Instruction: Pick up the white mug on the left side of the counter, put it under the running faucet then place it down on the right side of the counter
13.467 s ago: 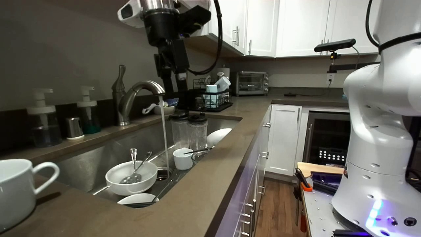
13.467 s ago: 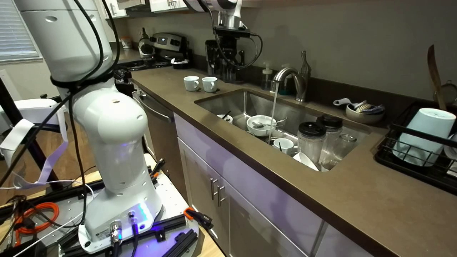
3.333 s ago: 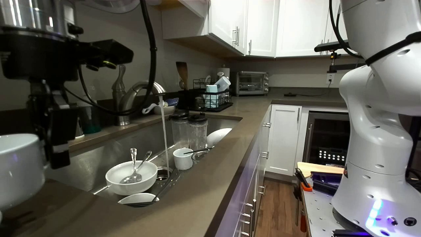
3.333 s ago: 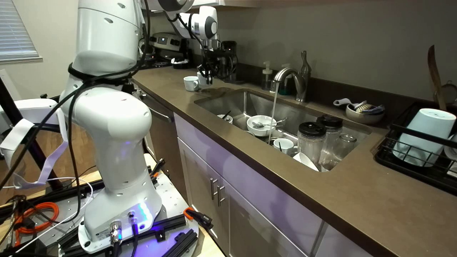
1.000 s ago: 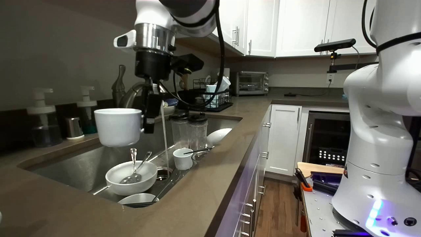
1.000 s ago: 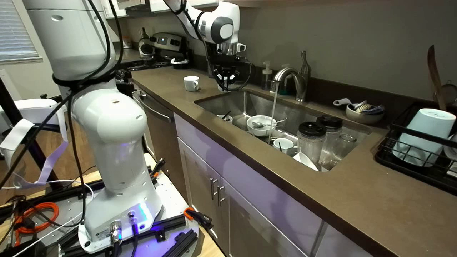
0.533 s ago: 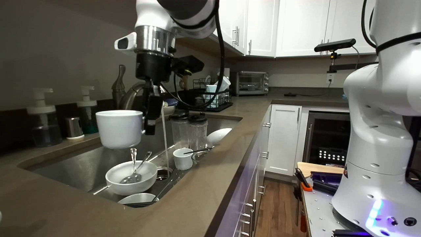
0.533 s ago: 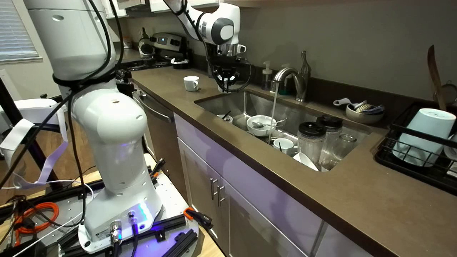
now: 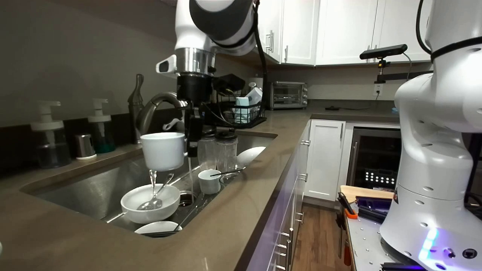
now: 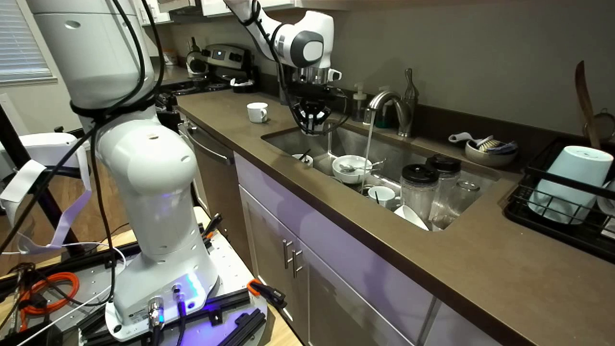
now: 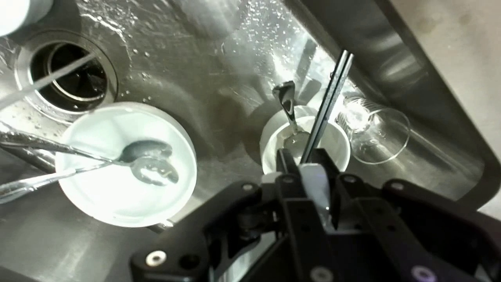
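The white mug point(image 9: 162, 152) hangs upright over the sink in an exterior view. My gripper point(image 11: 306, 156) is shut on its handle point(image 11: 315, 181), the white piece between the black fingers in the wrist view; most of the mug is hidden there. The chrome faucet point(image 10: 391, 102) is running, and its water stream point(image 10: 369, 146) falls to the right of the mug, apart from it. In the wrist view the gripper hides nearly all of the mug. The brown counter point(image 10: 523, 274) surrounds the sink.
Below the mug, the sink holds a white bowl point(image 11: 129, 168) with spoons, a small cup point(image 11: 306, 141) with chopsticks, a glass point(image 11: 379, 135) and lidded jars point(image 10: 419, 192). A similar mug point(image 10: 257, 112) stands on the counter's left. A dish rack point(image 10: 567, 206) occupies the right.
Seconds ago my gripper lifted the mug from the left counter and brought it over the sink. In the last half second both have moved toward the water stream and slightly lower.
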Controlling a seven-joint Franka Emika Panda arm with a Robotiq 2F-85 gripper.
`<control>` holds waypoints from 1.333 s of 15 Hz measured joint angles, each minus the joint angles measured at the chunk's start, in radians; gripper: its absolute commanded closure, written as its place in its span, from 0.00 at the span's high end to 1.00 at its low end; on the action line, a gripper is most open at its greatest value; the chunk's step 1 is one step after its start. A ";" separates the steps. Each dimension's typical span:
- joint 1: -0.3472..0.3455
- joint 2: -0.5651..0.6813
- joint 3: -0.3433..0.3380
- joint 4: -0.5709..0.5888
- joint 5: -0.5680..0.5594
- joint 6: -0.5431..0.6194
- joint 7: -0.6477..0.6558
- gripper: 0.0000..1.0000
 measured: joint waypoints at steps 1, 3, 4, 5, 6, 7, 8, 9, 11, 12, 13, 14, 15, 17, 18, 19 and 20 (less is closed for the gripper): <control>-0.006 -0.011 -0.010 -0.017 0.002 0.000 0.009 0.04; -0.018 -0.039 -0.029 -0.054 0.014 0.000 0.028 0.04; -0.024 -0.054 -0.037 -0.074 0.022 0.000 0.038 0.04; -0.027 -0.070 -0.047 -0.093 0.028 0.000 0.048 0.04; -0.028 -0.085 -0.056 -0.112 0.033 0.000 0.058 0.04; -0.029 -0.100 -0.066 -0.130 0.035 0.000 0.072 0.04; -0.029 -0.114 -0.074 -0.147 0.035 0.000 0.088 0.04; -0.029 -0.129 -0.080 -0.166 0.035 0.002 0.106 0.04; -0.029 -0.161 -0.084 -0.209 0.035 0.006 0.150 0.04; -0.029 -0.178 -0.084 -0.232 0.035 0.010 0.175 0.04; -0.029 -0.194 -0.084 -0.251 0.035 0.013 0.199 0.04; -0.029 -0.208 -0.084 -0.267 0.034 0.018 0.222 0.04; -0.029 -0.220 -0.084 -0.278 0.032 0.023 0.243 0.04; -0.029 -0.238 -0.085 -0.287 0.021 0.032 0.276 0.04; -0.029 -0.245 -0.086 -0.287 0.012 0.038 0.290 0.04; -0.032 -0.251 -0.087 -0.286 -0.002 0.044 0.299 0.04; -0.037 -0.254 -0.088 -0.282 -0.019 0.046 0.308 0.04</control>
